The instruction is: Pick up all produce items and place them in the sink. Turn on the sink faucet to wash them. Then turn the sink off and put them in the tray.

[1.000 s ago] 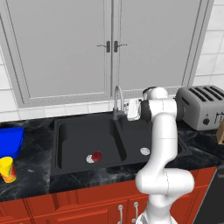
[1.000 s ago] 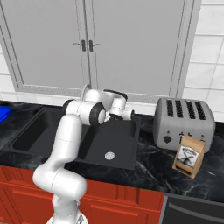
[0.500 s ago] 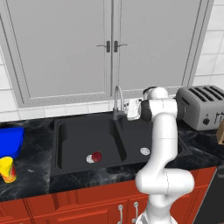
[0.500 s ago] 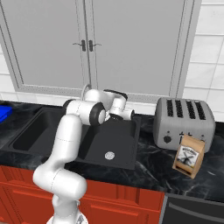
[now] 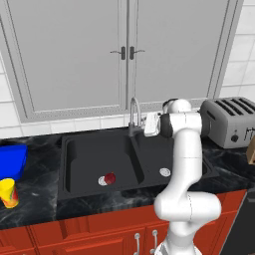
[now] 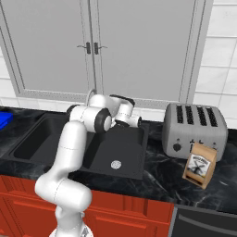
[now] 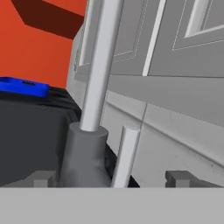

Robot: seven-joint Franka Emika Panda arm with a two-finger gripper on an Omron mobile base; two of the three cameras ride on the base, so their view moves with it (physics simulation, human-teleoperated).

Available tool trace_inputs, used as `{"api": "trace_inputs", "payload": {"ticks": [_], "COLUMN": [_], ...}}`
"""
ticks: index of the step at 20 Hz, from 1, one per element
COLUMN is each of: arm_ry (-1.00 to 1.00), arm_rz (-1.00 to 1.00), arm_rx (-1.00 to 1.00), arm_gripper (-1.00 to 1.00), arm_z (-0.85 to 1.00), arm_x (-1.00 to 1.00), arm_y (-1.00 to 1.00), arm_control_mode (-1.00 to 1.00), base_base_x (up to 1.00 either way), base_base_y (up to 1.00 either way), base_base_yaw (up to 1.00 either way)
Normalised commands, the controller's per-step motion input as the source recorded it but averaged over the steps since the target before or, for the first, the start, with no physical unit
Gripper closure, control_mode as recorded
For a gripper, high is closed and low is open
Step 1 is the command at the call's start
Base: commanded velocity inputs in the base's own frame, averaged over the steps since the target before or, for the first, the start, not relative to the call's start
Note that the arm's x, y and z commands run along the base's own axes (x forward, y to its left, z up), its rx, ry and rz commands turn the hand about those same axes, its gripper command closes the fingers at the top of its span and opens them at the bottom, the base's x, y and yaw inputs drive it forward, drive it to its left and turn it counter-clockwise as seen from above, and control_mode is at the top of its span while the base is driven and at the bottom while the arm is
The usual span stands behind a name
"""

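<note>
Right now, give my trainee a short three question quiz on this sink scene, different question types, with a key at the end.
1. True or false: the red fruit lies in the sink's left basin.
2. The tool is nearest: A the toaster, B the faucet, C the blue tray.
3. Fill in: the tool's jaws stand ____.

Key: 1 true; 2 B; 3 open.

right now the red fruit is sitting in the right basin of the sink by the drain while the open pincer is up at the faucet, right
Not quite. The red fruit lies in the left basin of the sink, beside that basin's drain, as the left base view shows. The rest holds: the open pincer is up at the faucet, straddling its base and lever in the hand view.
</note>
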Motion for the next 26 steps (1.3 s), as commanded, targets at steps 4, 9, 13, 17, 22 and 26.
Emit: {"api": "trace_inputs", "payload": {"ticks": [4, 9, 13, 17, 22, 26], "arm_ry": [0.0, 0.0, 0.01, 0.03, 0.02, 0.01], "arm_rz": [0.0, 0.0, 0.0, 0.0, -0.07, -0.14], "arm_rx": [-0.01, 0.0, 0.0, 0.0, 0.0, 0.0], "arm_gripper": [1.0, 1.0, 1.0, 1.0, 1.0, 1.0], "arm_z": [0.24, 0.27, 0.28, 0.36, 0.36, 0.24], "arm_x": [0.13, 0.14, 0.15, 0.14, 0.07, 0.05], "arm_y": [0.22, 0.17, 0.15, 0.14, 0.01, 0.01], "arm_control_mode": [-1.0, -1.0, -1.0, -1.0, -1.0, -1.0], "base_base_x": [0.0, 0.0, 0.0, 0.0, 0.0, 0.0], "base_base_y": [0.0, 0.0, 0.0, 0.0, 0.0, 0.0], "base_base_yaw": [0.0, 0.0, 0.0, 0.0, 0.0, 0.0]}}
